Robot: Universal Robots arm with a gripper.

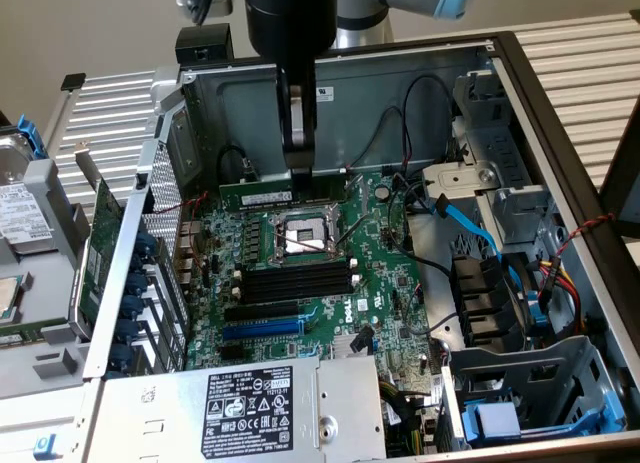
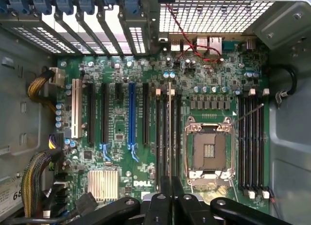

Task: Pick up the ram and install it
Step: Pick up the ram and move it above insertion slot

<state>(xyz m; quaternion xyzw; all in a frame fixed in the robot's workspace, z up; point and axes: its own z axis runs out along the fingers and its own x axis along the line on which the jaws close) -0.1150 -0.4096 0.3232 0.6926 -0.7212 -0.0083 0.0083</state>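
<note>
PSU [image 1: 260, 408] w/ its label sits nearest in the exterior view. Next comes the blue expansion slot [image 1: 262, 327], then a bank of black memory slots [image 1: 298, 279], empty as far as I can tell. Behind them is the bare CPU socket [image 1: 300, 235].

Past the socket in that view hangs the ram [image 1: 250, 194], a green stick pinched near mid-length by the jaws, which are closed on it from above. Over it the arm [image 1: 290, 23] comes straight down. The ram's long axis runs from the exterior view's left to the exterior view's right, i.e. parallel to the black slots, and it looks level, not tilted.

Wrist view gives the key relation. There the ram is edge-on, a thin line running away from the jaws along the slot bank btwn the socket and the expansion slots. My read: it's held above the mobo [image 1: 380, 283], over that bank, w/ its axis matched to the slots. Which slot of the bank exactly, can't tell. Not seated yet, judging by how much board the wrist view takes in. On the socket's other side, a second bank of slots [image 2: 252, 137] lies well apart from the ram line. Farthest back is the grey case wall [image 1: 400, 83].
</note>
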